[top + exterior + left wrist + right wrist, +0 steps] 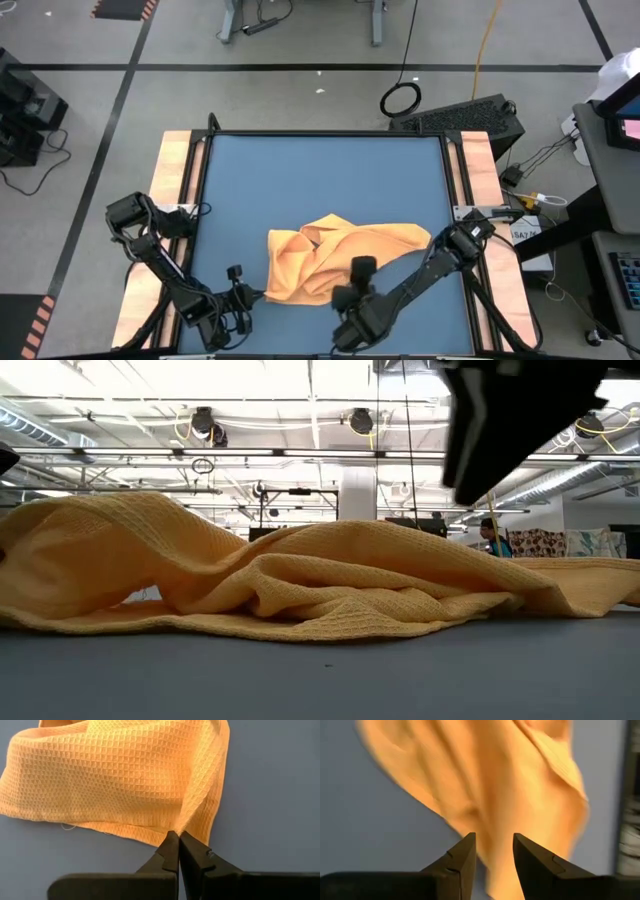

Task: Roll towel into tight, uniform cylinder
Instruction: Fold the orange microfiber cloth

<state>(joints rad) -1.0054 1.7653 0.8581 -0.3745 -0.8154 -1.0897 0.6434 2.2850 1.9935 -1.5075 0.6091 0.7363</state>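
Observation:
The orange-yellow towel (335, 262) lies crumpled in loose folds on the blue mat (320, 180), near its front edge. It fills the low view (300, 580) and no tag shows. My left gripper (260, 294) is at the towel's near-left corner, with its fingers shut (177, 840) on the cloth. My right gripper (360, 270) hangs above the towel's near edge. Its fingers are open (494, 845) over the cloth (485, 785) and touch nothing. In the low view it is the dark shape at the top right (520, 420). My left gripper pinches a narrow raised fold (187, 820) at the towel's edge, near a corner, between its two fingertips. The fold runs as a ridge from the fingertips into the cloth. The rest of the towel lies on the mat.
The mat has bare blue surface at the far side and on both sides of the towel. Wooden rails (175, 170) border it left and right. The floor beyond holds cables and equipment (470, 115).

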